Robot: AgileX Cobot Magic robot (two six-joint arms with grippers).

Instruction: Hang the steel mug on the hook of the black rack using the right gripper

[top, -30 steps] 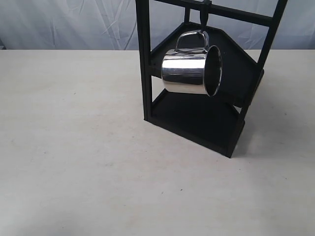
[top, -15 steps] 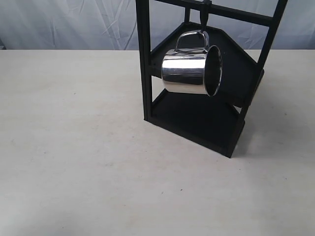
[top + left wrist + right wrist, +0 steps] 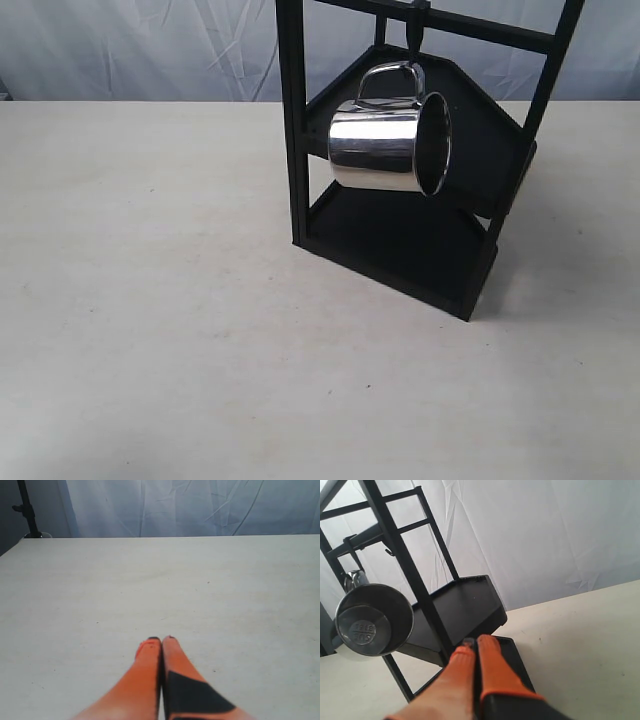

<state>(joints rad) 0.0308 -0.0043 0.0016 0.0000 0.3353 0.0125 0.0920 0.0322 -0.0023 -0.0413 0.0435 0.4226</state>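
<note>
your mug (image 3: 385, 150) hangs by its handle from the hook (image 3: 414, 35) on the rack (image 3: 420, 240), mouth facing sideways, clear of both shelves. your right tool (image 3: 475, 642) is pressed together, holding nothing, near the rack; your left tool (image 3: 161, 641) is likewise pressed together over bare tabletop (image 3: 100, 590).

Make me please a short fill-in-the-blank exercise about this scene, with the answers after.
1. The steel mug hangs by its ___ from the hook.
2. The black rack has ___ shelves.
3. The right gripper is ___ and holds nothing.
4. The left gripper is over the bare ___.

Answers: handle; two; shut; table
</note>
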